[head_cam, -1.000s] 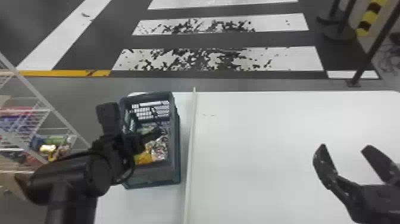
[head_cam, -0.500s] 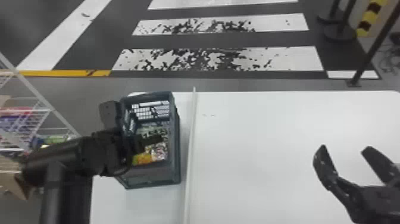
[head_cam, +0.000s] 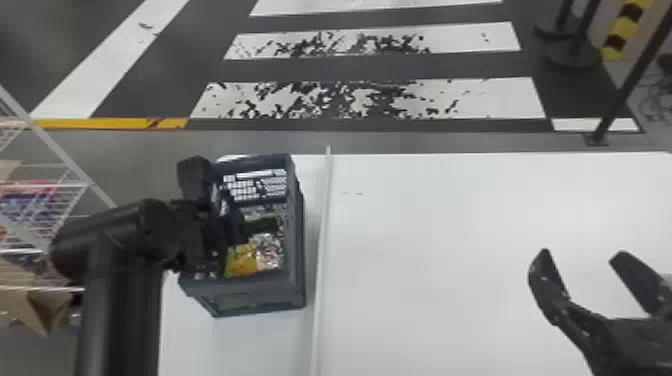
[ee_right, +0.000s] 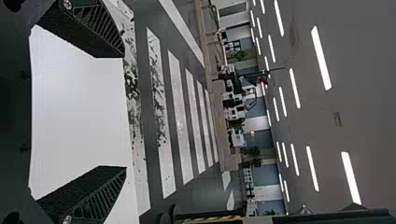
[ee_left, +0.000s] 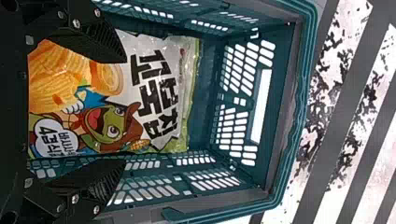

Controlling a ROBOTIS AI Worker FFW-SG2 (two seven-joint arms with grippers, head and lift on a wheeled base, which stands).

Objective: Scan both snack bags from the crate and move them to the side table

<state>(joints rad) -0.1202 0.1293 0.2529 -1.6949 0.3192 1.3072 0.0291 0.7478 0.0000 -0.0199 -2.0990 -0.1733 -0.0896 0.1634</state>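
Note:
In the head view my left gripper [head_cam: 250,225] is over the crate [head_cam: 295,240], its arm coming from the left, with a snack bag [head_cam: 246,261] partly visible beneath it. The left wrist view has the left gripper [ee_left: 122,112] open above a snack bag [ee_left: 159,93] that lies in the teal crate [ee_left: 280,112], the bag between and beyond the fingers, not gripped. Whether a second bag lies in the crate I cannot tell. My right gripper [head_cam: 580,255] is parked open over the white table at the right; in the right wrist view the right gripper [ee_right: 125,112] holds nothing.
A pale raised strip [head_cam: 322,240] runs front to back just right of the crate, where two white tabletops [head_cam: 450,260] meet. A wire rack [head_cam: 45,215] with goods stands at the far left. Barrier posts [head_cam: 620,85] are on the floor at the back right.
The left arm has shifted and its gripper has swung further over the inside of the crate, turning from its earlier angle. The right gripper has stayed still and the crate has not moved.

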